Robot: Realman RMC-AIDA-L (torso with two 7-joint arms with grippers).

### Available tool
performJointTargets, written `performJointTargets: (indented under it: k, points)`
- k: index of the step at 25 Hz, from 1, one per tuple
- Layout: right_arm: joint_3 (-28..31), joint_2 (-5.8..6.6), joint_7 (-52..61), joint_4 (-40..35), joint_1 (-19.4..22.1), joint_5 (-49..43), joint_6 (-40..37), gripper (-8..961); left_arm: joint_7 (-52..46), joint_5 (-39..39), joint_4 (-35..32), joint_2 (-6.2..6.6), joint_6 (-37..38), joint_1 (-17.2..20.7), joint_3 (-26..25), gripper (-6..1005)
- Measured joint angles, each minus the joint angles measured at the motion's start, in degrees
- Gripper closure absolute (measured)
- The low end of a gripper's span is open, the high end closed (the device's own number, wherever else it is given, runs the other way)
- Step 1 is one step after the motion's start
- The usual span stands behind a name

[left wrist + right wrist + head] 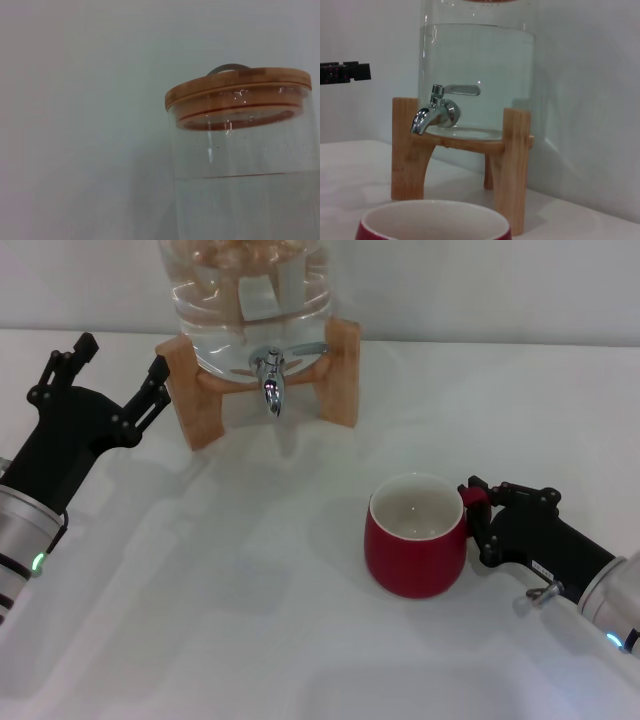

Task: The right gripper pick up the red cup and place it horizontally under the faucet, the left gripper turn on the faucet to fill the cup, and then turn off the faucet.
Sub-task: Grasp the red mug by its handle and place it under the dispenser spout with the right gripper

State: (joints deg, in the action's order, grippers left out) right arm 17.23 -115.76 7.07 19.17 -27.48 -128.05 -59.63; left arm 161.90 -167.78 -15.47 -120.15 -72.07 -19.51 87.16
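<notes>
Head view, items listed largest first.

1. Bench [250,640]: white surface carrying everything below.

2. Water jar [245,300]: clear, holding water, topped with a wooden lid [237,85] in the left wrist view. It sits at the far edge of the bench, raised so that a vessel can pass beneath its outlet.

3. Wooden stand [200,400]: two uprights and a cross rail cradling the jar. The gap between the uprights is the likely parking place for the cup.

4. Left gripper [100,380]: raised beside the left upright of the stand, near the faucet yet apart from it. Jaws spread wide, holding nothing; probably waiting its turn at the lever.

5. Right gripper [475,515]: low on the bench at the right, against the cup's handle side. Jaws look closed on the cup's handle, part of which shows red between them.

6. Red cup [415,535]: upright on the bench, empty, well apart from the stand and to the right of the spout. Its rim [432,220] fills the near edge of the right wrist view.

7. Faucet [270,375]: chrome, spout down, lever [462,90] lying level; no water runs.
</notes>
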Motion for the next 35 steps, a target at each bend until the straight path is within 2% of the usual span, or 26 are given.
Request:
performJointTargets:
  k: [22, 35]
  points:
    - [-0.8, 0.18, 2.7, 1.7, -3.8, 0.0, 3.3, 847, 0.0, 0.0, -0.4, 0.00, 0.0, 0.0, 0.2, 123]
    - [-0.8, 0.27, 3.6, 1.7, -5.8, 0.0, 4.0, 845, 0.0, 0.0, 0.0, 0.10, 0.0, 0.7, -1.7, 123]
